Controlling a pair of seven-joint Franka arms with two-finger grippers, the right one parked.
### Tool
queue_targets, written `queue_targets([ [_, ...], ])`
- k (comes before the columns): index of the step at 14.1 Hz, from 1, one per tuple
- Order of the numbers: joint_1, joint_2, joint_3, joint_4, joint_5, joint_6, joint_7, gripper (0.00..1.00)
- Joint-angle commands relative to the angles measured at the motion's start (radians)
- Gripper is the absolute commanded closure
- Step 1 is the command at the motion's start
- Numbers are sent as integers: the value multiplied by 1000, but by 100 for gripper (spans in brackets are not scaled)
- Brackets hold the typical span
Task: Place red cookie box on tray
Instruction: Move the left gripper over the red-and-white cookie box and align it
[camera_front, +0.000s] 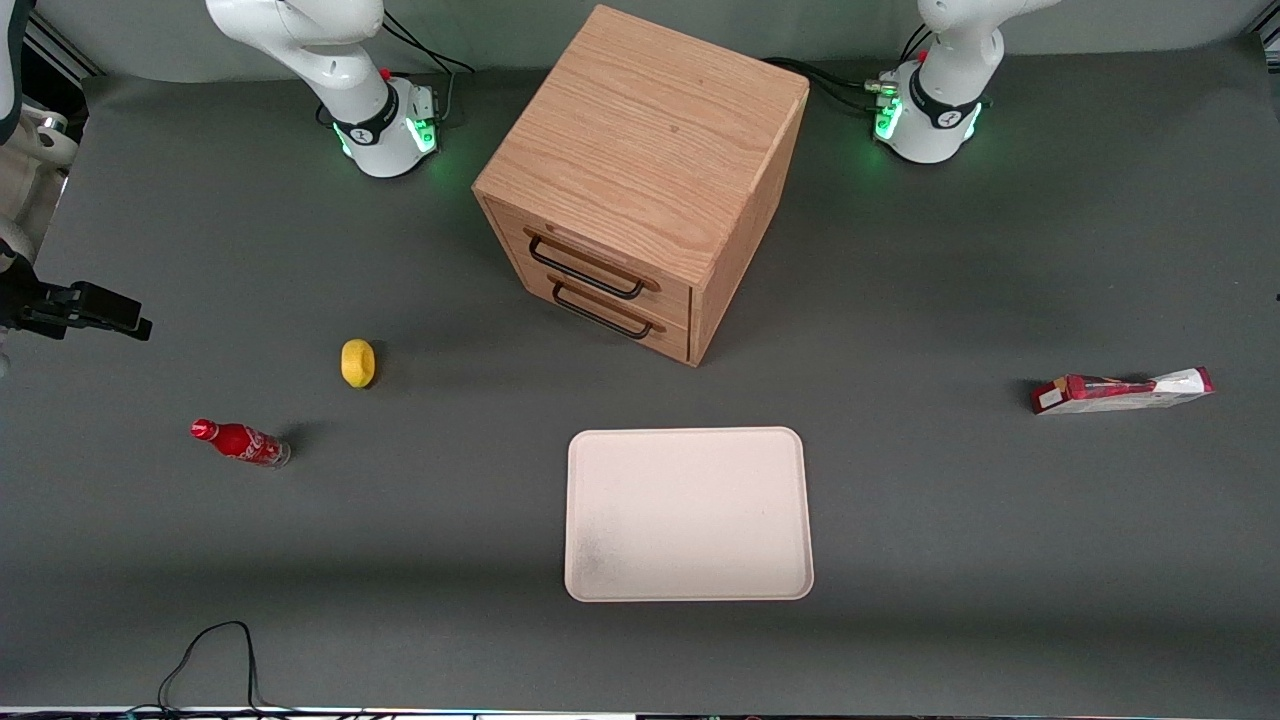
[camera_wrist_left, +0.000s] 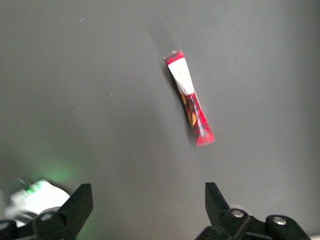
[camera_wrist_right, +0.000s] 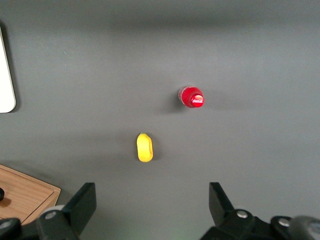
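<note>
From the front, the red cookie box (camera_front: 1122, 390) stands on a narrow edge toward the working arm's end of the counter (camera_front: 950, 520), well apart from the bare tray (camera_front: 688, 513). Through the left wrist camera, the tool (camera_wrist_left: 148, 205) hangs released above it, sizing up a grasp.

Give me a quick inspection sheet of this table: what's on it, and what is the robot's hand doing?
Surface: dark grey table, matte.
Job's things: red cookie box rests on a narrow edge toward the working arm's end, untouched; tray lies bare, nearer the front camera than the wooden drawer cabinet.
Clutter: yellow lemon and small red bottle toward the parked arm's end.
Grippers: left gripper hovers above the table near the box, fingers open, holding nothing.
Cables: black cable loops at the table's near edge; more at the arm bases.
Surroundings: a pale wall behind the table.
</note>
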Motion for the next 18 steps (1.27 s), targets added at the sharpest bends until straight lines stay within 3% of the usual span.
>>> queue_targets([
  [1,2,-29,-1,-76,15,93,-204,0],
  [13,21,144,-2,-424,5,746,-272,0],
  [18,32,229,-2,-445,-3,859,-272,0],
])
